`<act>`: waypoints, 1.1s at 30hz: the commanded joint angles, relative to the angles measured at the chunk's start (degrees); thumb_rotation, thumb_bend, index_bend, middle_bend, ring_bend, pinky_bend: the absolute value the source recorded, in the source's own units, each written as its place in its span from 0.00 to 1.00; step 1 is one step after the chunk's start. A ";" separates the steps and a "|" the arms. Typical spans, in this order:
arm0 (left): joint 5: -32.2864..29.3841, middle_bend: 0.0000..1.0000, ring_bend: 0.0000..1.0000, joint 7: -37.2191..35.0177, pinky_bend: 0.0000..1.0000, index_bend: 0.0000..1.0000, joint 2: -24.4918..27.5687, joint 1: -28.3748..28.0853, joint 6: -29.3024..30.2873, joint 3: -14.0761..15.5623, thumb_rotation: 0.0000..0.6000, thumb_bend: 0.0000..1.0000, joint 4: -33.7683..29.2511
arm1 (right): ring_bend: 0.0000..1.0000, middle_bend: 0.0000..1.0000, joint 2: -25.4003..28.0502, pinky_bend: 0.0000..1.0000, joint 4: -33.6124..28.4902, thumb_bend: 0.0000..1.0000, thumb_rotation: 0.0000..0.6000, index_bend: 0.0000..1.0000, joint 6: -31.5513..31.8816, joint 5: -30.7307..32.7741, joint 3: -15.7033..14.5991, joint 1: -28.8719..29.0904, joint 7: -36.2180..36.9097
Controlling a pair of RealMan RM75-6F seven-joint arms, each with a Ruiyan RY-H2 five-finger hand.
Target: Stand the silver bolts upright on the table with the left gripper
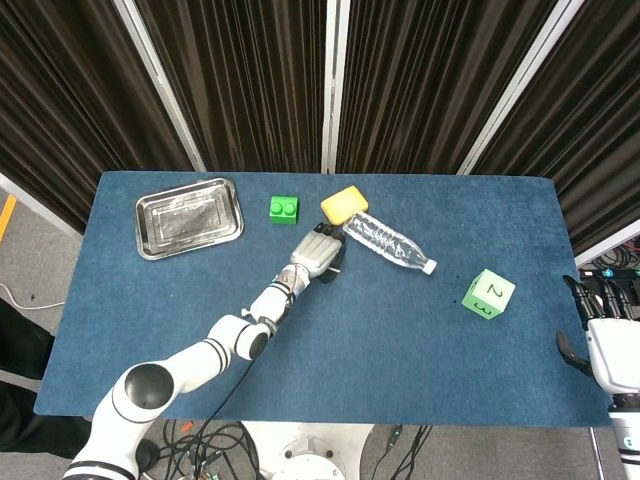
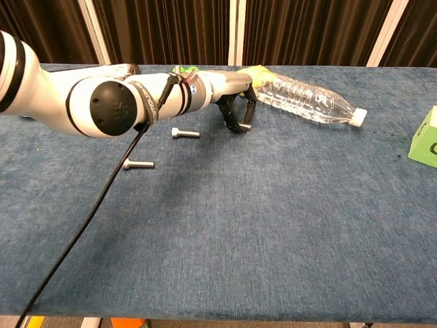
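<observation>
Steel tray [image 1: 189, 217] far left; green brick [image 1: 284, 209], yellow sponge [image 1: 344, 203], clear bottle [image 1: 389, 241] far centre; green die [image 1: 488, 294] right.

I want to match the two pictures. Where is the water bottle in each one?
Head view: the water bottle lies slanted just right of the table's middle, cap toward the lower right.
Chest view: the water bottle lies at the far side, upper middle, cap pointing right.
Shared landmark: the yellow block sits at its bottom end in both.

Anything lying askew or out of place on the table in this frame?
Yes: two silver bolts lie flat instead of upright, and the clear bottle lies on its side beside the left hand. Nothing looks spilled or damaged.
</observation>
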 commanded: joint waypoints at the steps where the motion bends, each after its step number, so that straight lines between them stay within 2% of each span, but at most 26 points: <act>1: -0.02 0.17 0.00 -0.98 0.00 0.55 0.78 0.26 0.41 -0.70 1.00 0.37 -1.16 | 0.00 0.18 0.02 0.03 -0.01 0.30 1.00 0.08 0.01 0.01 0.02 -0.01 -0.04; 8: -1.69 0.17 0.00 -4.39 0.00 0.54 2.82 1.34 -0.55 -2.64 1.00 0.38 -4.27 | 0.00 0.18 -0.08 0.03 0.13 0.30 1.00 0.08 -0.22 -0.11 0.12 0.18 0.09; 19: -5.20 0.17 0.00 -7.62 0.00 0.53 2.98 1.86 -2.86 -4.17 1.00 0.38 -3.02 | 0.00 0.18 0.17 0.03 0.07 0.30 1.00 0.08 -0.14 -0.20 0.18 0.11 0.28; 33: -4.72 0.17 0.00 -14.60 0.00 0.52 4.02 4.11 -3.25 -5.87 1.00 0.38 -3.27 | 0.00 0.18 0.31 0.03 0.15 0.30 1.00 0.08 -0.03 -0.64 0.31 0.23 0.63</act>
